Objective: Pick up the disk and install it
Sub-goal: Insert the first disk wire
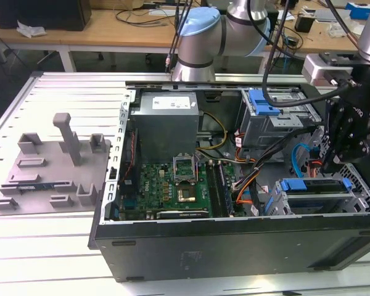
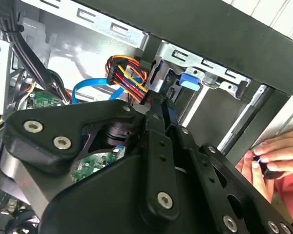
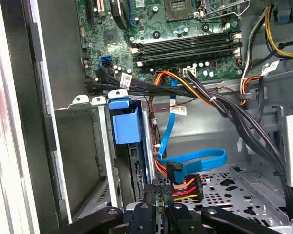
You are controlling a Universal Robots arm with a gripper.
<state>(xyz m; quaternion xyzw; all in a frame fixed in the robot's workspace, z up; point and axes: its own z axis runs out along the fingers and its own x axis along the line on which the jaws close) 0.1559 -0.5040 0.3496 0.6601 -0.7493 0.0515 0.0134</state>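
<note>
The disk (image 1: pixel 314 187) stands on edge in the lower drive cage (image 1: pixel 357 203) at the exterior view's right, its blue carrier bracket along the top. In the first wrist view the disk (image 3: pixel 136 165) is seen end-on, with its blue tab (image 3: pixel 124 124) at the end toward the motherboard. My gripper (image 1: pixel 330 161) reaches down at the disk's other end. In both wrist views the gripper (image 3: pixel 154 194) (image 2: pixel 161 108) has its fingers drawn close together on the disk's edge, beside the blue tab (image 2: pixel 188 81).
A blue data cable (image 3: pixel 195 158) and an orange-yellow power plug (image 3: pixel 185 184) lie right beside the fingers. A grey power supply (image 1: pixel 166 123), the motherboard (image 1: pixel 172 185) and an upper cage (image 1: pixel 271 117) share the case. A hand (image 2: pixel 273 156) rests outside the case wall. A grey fixture plate (image 1: pixel 49 166) lies at the exterior view's left.
</note>
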